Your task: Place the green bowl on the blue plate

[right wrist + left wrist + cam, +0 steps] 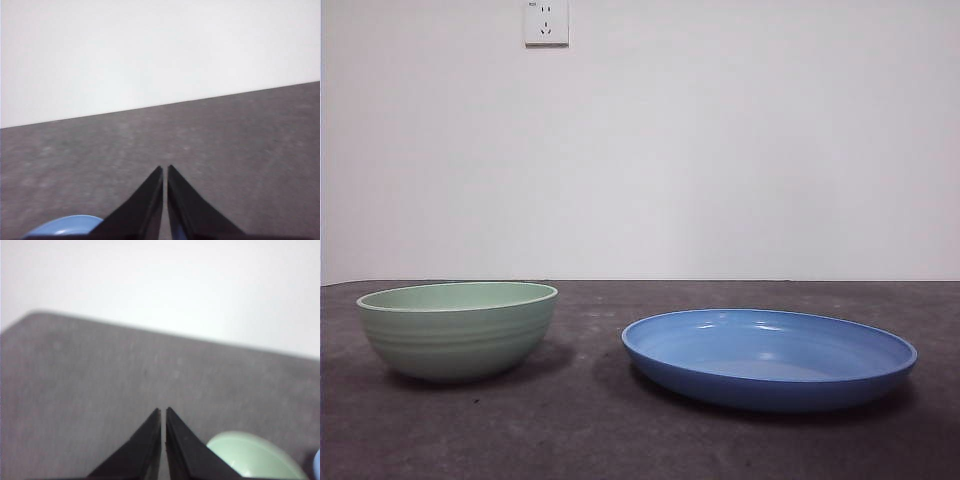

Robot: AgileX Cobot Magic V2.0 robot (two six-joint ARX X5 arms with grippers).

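So here's where you're at, going left to right with the blue plate as the anchor. Off to the plate's left sits the pale mint-green round bowl with the faint ridges on its outside (458,328), upright on the dark grey textured tabletop (590,420). There's a clear strip of bare table between it and the wide, shallow, glossy medium-blue round plate (769,358), so they're near each other but not touching. The plate has nothing in it. Up on the white wall behind, above the bowl's side of things, there's a white wall socket (546,22).

Progress-wise: I'd say basically nothing is done yet. The bowl is on the table and not on the plate, and no arm shows up in the front view at all. The whole pick, carry over and set-down is left for you.

Now the pincers. Your left gripper (163,411) has its two black jaws pressed together with only a hairline slit between them, holding nothing and touching nothing. Its wrist camera catches a bit of the green bowl's rim close by, so that arm looks like the natural one for the grab. You'd need to spread those jaws first.

Your right gripper (165,169) is the same story: jaws closed to a sliver, empty, with an edge of the blue plate peeking into its wrist view.
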